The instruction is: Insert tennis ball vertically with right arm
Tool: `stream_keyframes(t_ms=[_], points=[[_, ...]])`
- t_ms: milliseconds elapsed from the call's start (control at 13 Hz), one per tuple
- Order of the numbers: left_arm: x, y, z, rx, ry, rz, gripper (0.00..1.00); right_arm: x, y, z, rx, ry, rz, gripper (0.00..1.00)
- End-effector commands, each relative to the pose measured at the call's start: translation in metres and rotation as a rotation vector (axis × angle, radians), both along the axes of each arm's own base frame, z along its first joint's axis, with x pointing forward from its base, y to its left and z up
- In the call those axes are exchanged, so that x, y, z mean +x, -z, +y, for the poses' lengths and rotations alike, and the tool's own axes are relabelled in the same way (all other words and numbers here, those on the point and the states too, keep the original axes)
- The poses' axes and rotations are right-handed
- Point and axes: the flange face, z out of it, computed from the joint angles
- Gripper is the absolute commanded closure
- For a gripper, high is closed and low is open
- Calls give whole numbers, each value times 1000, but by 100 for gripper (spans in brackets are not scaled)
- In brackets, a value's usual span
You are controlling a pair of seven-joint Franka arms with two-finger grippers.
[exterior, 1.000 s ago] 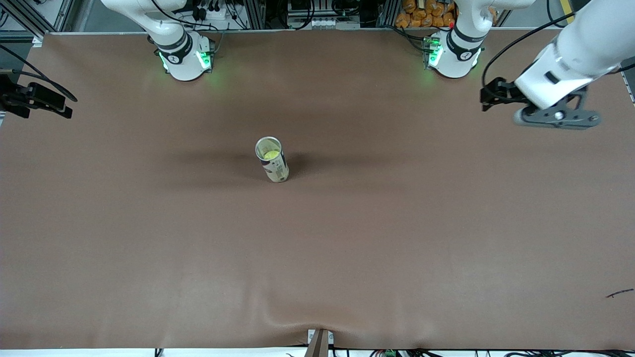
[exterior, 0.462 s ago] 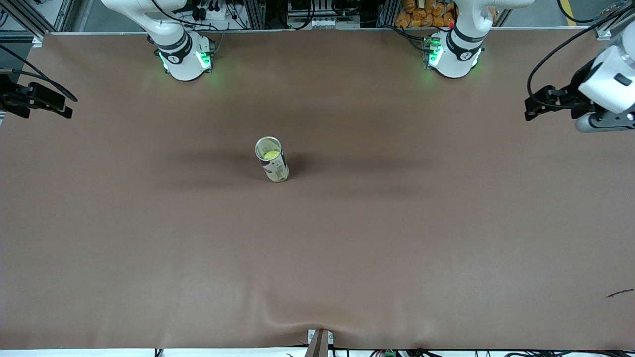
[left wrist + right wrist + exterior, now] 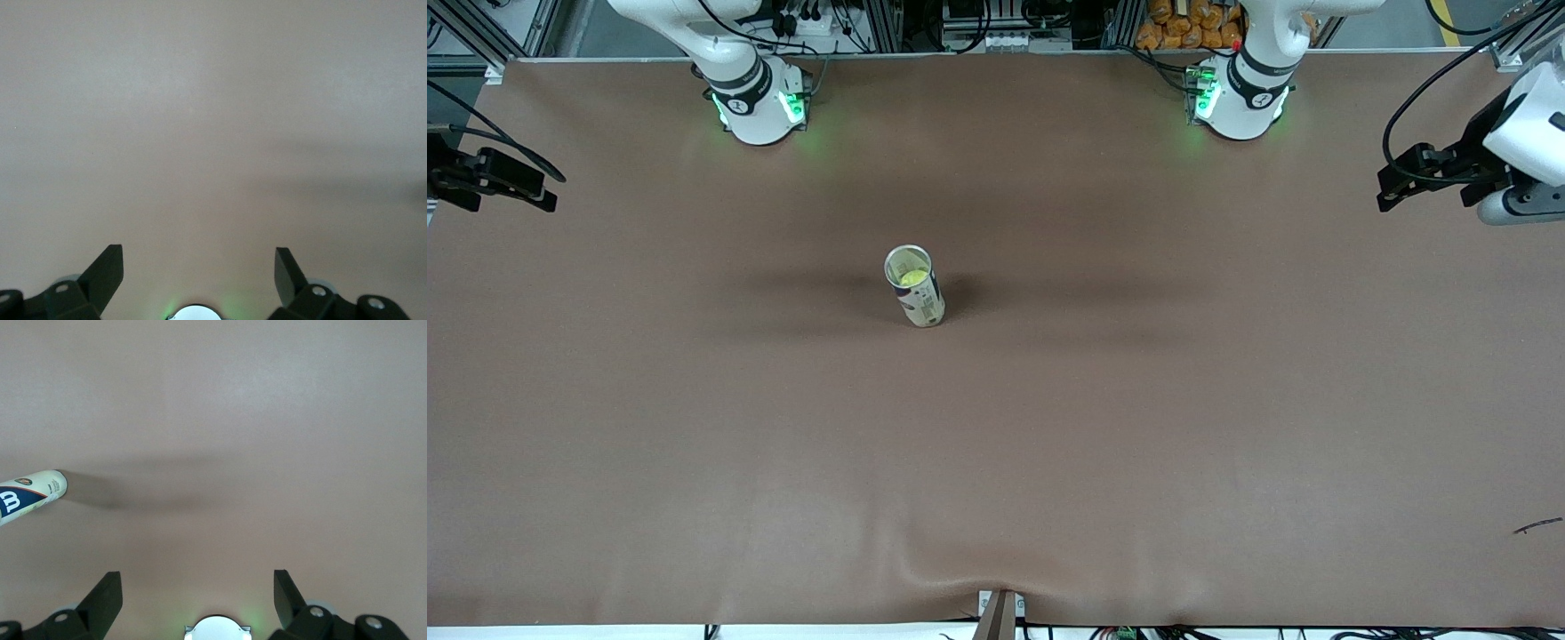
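- Since the earlier frames the left arm has swung out toward its own end of the table; the left gripper (image 3: pixel 1405 178) now hangs over the table's edge there, partly cut off by the front view. The can, the ball and the right gripper have not moved.
- One tennis ball (image 3: pixel 911 277) is in sight: it sits inside the can, yellow-green, seen through the open mouth.
- One can (image 3: pixel 914 285) stands upright near the middle of the brown table (image 3: pixel 1138 400), open end up. In the right wrist view its white and blue printed side (image 3: pixel 30 495) shows at the picture's edge.
- Two grippers, both empty. The left one's black fingers (image 3: pixel 103 273) are spread wide over bare table cover.
- The right gripper (image 3: pixel 489 178) waits over the table's edge at the right arm's end, well apart from the can; its fingers (image 3: pixel 103 597) are likewise spread wide, pinching nothing.
- Two arm bases (image 3: pixel 756 102) stand along the table's edge farthest from the front camera, each lit green.
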Motion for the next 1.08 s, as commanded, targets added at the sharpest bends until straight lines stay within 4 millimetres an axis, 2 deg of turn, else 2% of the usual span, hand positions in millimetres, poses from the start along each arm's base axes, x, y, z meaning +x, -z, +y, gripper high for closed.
stream_keyframes(t_ms=[0,154,308,462,538,692,1000], points=[[-3,-2,10,1,-35,-11,0,-4,-4,2,-13,-13,-5,0],[-2,-2,29,5,-63,-22,0,-4,-5,2,-13,-12,-11,0],[-6,-9,32,7,-74,-36,0,-3,-4,2,-18,-14,-10,0],[-2,-2,40,15,-78,-41,0,-3,-4,3,-18,-15,-10,0],[-5,3,40,17,-82,-43,0,-3,-4,3,-18,-15,-10,0],[-13,-7,28,18,-83,-62,0,-3,-4,3,-20,-15,-10,0],[-12,-8,26,5,-39,-61,0,-3,-5,4,-20,-15,-13,0]])
